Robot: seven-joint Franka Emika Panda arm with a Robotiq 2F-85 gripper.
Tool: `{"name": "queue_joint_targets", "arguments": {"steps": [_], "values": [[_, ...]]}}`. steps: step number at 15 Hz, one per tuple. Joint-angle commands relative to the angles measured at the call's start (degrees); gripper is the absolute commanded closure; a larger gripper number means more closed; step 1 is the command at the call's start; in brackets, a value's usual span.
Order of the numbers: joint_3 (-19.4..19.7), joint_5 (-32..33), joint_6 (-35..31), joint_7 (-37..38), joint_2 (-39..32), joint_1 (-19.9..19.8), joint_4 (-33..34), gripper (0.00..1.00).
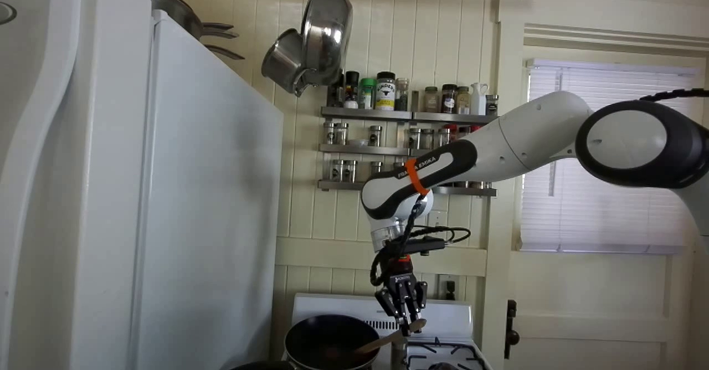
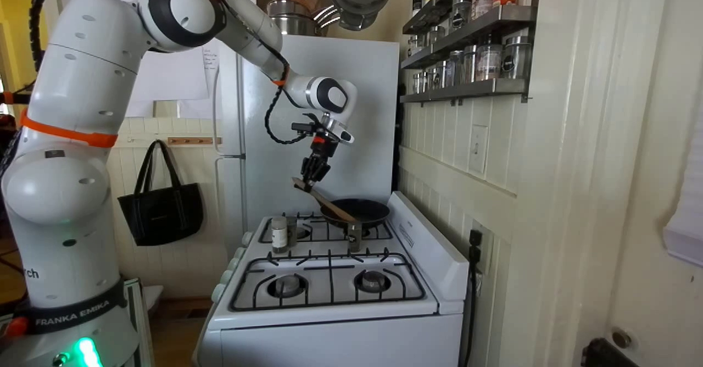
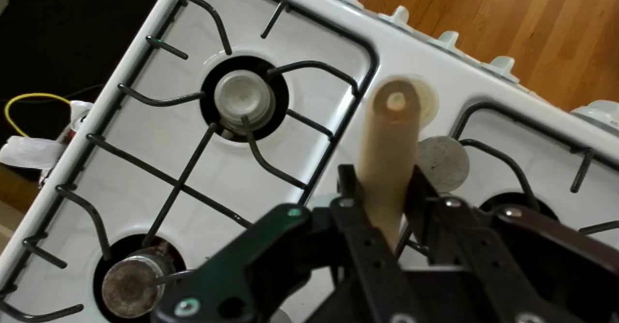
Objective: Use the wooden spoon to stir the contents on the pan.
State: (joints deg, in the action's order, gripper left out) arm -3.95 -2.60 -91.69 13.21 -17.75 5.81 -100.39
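The wrist view looks along the pale handle of the wooden spoon, and the claw has it pinched from both sides, with the holed end sticking out past the grip. In both exterior views the claw hangs above the rim of the pan and outside it, off toward the side with the burner caps and a little toward the knobs. From there the spoon slants down and inward, crossing over the rim, so its lower end is inside the pan. That slant is what the stirring turns on, I'd say: the working end lies below the claw and panward of it, not straight beneath. Whether it touches the pan's floor I can't tell from here; the inside is too dark, and I can't pick out any contents either.

The way I see it, the claw wants small circles, with the handle kept clear of the rim, and perhaps a shift inward to stand over the pan. I'd also mind the small jar near the pan on that same side; a low sweep that way could clip it.
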Motion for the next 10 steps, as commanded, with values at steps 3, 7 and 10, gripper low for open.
{"name": "queue_joint_targets", "arguments": {"steps": [3, 7, 10], "values": [[0.4, 4.5, -6.8, 4.4, -1.4, 2.2, -0.7, 0.93], [0.0, 4.3, -11.7, 5.2, -3.8, 3.2, 0.0, 0.93], [0.0, 3.9, -15.0, 5.1, -5.2, 3.7, 0.3, 0.93]]}}
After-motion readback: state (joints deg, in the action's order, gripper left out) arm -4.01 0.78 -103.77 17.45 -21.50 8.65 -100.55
